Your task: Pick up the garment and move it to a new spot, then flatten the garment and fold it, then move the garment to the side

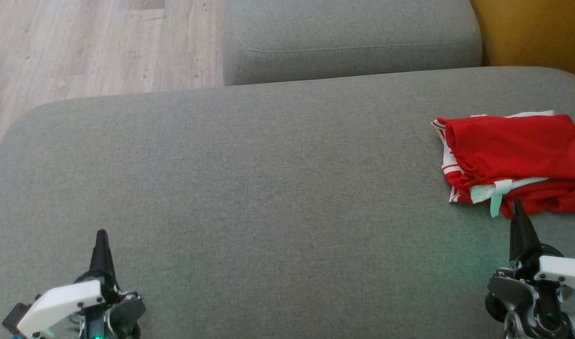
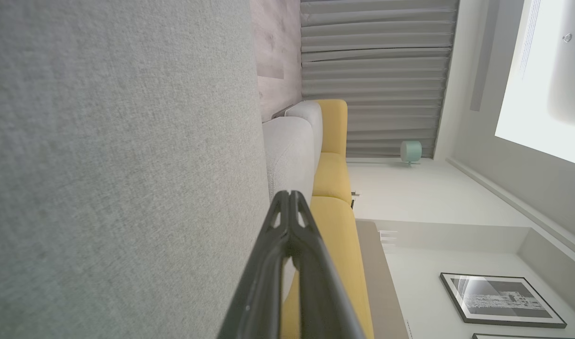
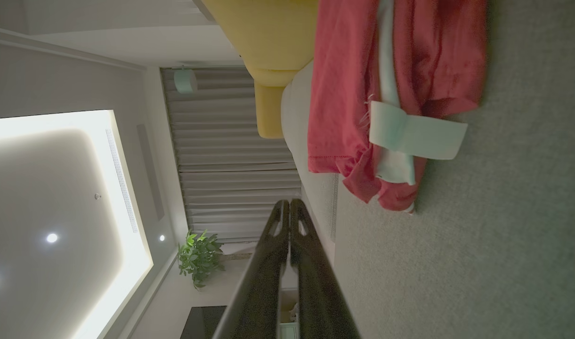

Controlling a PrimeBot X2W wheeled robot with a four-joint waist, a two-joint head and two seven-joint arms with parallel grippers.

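A: Nearest first: what are the 2 hands doing?

B: The left hand [image 1: 101, 234] and the right hand [image 1: 517, 206] are both closed and hold nothing, low over the grey sofa seat [image 1: 268, 165].

A: And the red garment [image 1: 513, 146]?

B: It's straight ahead of the right hand, whose tip is at the near hem, and well apart from the left. Its long side runs across the seat. The right arm is likelier to reach it.

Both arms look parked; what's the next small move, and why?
Probably open the right gripper and ease it forward onto the garment: its jaws are shut, its tip sits right by the rumpled near edge, and the left gripper is far across the cushion.
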